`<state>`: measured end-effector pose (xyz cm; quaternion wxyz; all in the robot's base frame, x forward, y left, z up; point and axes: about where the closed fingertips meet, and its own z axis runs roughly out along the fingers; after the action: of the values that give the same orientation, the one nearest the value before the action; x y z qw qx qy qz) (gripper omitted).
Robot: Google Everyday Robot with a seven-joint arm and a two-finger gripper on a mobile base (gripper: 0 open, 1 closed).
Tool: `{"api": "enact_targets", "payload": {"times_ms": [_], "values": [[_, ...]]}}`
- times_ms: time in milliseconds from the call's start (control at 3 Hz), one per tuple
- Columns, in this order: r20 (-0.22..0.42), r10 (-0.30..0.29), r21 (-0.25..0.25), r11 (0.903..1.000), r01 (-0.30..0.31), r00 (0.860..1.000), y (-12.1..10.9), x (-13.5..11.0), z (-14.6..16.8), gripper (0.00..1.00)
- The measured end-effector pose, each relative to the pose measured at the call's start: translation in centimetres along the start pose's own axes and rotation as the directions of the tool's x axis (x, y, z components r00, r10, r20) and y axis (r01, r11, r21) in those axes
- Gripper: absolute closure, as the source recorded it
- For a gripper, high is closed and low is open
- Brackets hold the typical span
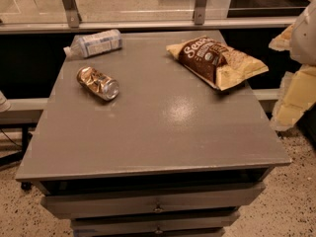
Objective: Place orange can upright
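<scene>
The orange can (98, 83) lies on its side on the left part of the grey table top (163, 127), its silver end facing front-right, and it looks dented. My gripper (295, 95) shows as pale yellow and white parts at the right edge of the view, beyond the table's right edge. It is far from the can and holds nothing that I can see.
A clear plastic bottle with a pale label (95, 43) lies on its side at the table's back left corner. A brown and yellow chip bag (216, 61) lies at the back right. A glass railing (148, 4) runs behind the table, with drawers (158, 209) below the top.
</scene>
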<state>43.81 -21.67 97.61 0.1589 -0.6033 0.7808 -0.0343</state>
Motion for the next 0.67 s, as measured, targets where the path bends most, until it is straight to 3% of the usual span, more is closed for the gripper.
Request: {"api": "enact_targets", "payload": {"times_ms": [667], "values": [[0.015,0.007,0.008,0.9999,-0.007,1.000,-0.29,-0.90,0.28,0.00]]}}
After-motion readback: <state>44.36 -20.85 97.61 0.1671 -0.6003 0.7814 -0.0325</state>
